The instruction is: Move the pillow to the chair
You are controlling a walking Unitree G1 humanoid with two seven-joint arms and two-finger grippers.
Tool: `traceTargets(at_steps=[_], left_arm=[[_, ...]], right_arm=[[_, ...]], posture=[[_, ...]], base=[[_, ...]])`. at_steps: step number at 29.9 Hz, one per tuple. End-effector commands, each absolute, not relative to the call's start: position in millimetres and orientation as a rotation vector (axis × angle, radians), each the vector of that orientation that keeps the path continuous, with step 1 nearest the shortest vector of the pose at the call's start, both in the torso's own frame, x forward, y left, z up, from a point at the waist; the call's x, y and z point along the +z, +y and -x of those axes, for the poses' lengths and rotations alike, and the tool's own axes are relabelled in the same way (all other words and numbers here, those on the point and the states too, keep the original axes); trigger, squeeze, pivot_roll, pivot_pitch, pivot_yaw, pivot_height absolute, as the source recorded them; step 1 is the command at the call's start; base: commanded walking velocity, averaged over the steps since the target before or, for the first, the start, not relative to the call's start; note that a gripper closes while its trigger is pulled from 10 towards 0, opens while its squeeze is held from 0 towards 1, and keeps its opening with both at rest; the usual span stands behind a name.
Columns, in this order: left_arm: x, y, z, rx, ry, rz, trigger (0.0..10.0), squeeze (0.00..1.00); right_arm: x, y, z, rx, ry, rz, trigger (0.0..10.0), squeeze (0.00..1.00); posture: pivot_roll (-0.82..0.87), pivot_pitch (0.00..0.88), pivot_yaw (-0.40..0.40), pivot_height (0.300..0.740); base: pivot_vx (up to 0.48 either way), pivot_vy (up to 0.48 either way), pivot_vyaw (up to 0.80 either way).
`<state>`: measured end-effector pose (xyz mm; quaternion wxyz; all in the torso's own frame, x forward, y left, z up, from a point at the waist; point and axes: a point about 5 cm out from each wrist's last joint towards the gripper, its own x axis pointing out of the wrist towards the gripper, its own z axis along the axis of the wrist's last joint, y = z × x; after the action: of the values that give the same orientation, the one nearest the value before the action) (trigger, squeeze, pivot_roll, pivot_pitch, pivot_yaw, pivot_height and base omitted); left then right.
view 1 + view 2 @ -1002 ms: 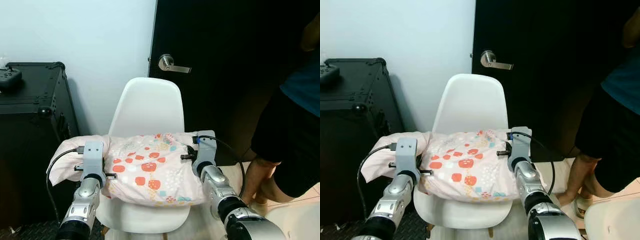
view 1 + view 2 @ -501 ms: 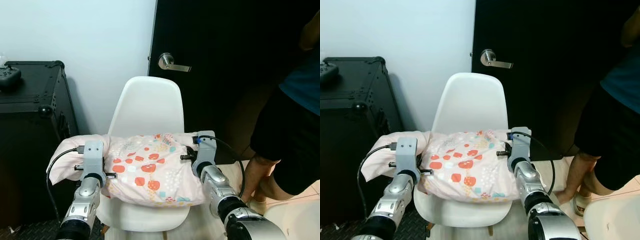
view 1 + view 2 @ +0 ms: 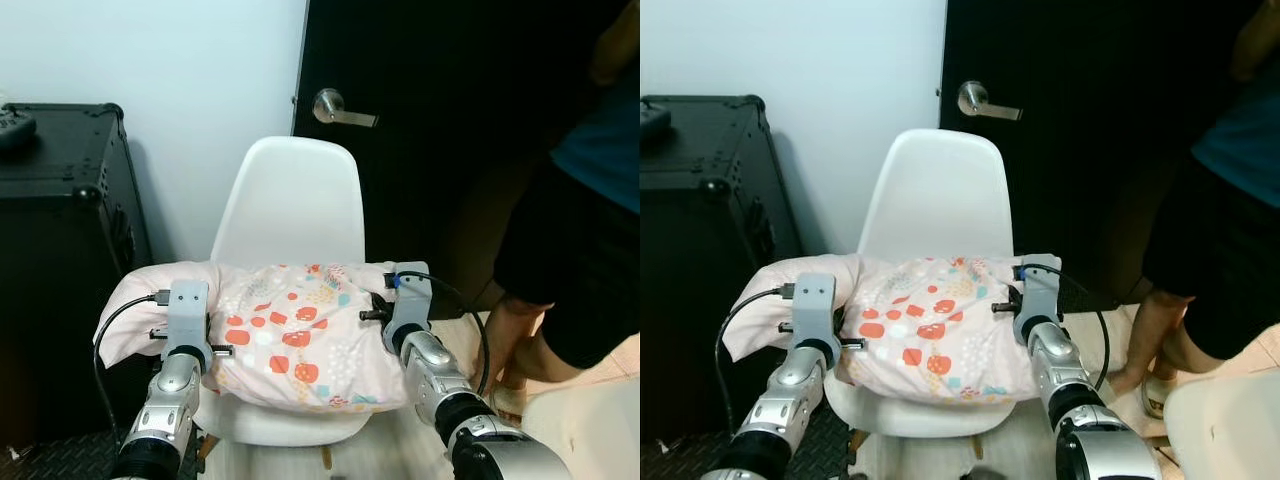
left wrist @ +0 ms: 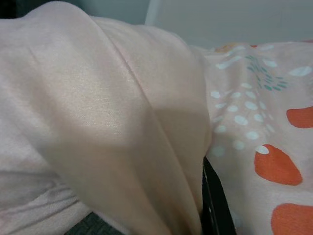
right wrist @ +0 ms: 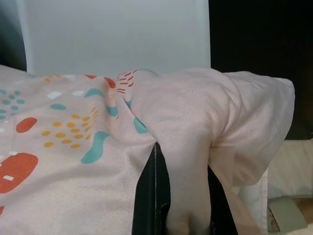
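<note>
Both claws, left claw (image 3: 188,318) and right claw (image 3: 398,300), pinching pillow (image 3: 290,335) over chair (image 3: 290,215); black case (image 3: 60,230) left, person (image 3: 580,240) right.

1. We are seeing a soft pink pillow (image 3: 290,335), printed with red, orange and teal shapes, held up above the seat.
2. Its plain pink ends are overhanging both sides.
3. The white moulded chair (image 3: 290,205) is standing upright under it, backrest facing the wall and door.
</note>
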<state>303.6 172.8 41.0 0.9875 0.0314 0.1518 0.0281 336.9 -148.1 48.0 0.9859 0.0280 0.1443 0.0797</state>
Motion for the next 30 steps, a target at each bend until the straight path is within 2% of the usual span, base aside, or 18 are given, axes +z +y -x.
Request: traceTargets(at_steps=[1, 23, 30], left_arm=[[48, 165, -309, 0.015, 0.269, -0.086, 10.0, 0.0], [52, 174, -311, 0.078, 0.256, -0.097, 10.0, 0.0], [52, 175, -312, 0.077, 0.254, -0.105, 10.0, 0.0]], right_arm=[[53, -147, -340, 0.162, 0.267, -0.063, 10.0, 0.0], [54, -143, -342, 0.2, 0.281, -0.04, 10.0, 0.0], [55, -141, -342, 0.215, 0.277, -0.05, 10.0, 0.0]], posture=[[0.05, 0.0, -0.136, 0.647], [0.05, 0.0, -0.156, 0.647], [0.05, 0.0, -0.158, 0.622]], base=[[0.0, 0.0, 0.0], [0.0, 0.0, 0.0], [0.0, 0.0, 0.0]])
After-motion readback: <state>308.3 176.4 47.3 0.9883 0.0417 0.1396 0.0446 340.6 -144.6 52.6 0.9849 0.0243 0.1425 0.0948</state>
